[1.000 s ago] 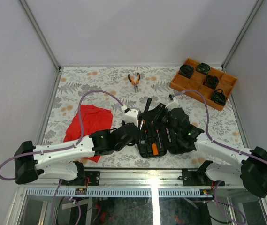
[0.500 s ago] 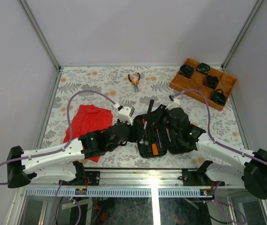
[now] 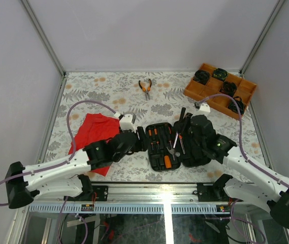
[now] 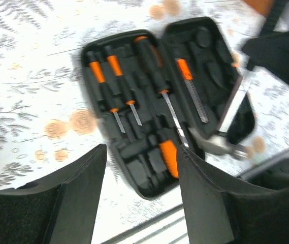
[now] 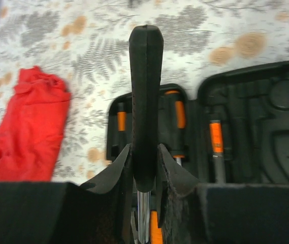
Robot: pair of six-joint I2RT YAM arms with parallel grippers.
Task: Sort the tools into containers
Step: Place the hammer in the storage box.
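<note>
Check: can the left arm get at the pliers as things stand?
Probably yes: left gripper open and empty, pliers lie alone on bare table beyond it; a long stretch likely needed.

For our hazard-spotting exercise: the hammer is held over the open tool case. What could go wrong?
The right end effector holds the hammer by its handle, steel head near the seated screwdrivers; lowering it may knock them loose. The open left end effector hovers beside the case, risking a collision.

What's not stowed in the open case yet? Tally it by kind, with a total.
Pliers: 1
Hammer, held by the right gripper: 1
Red cloth: 1
Orange tray: 1
Total: 4
</note>
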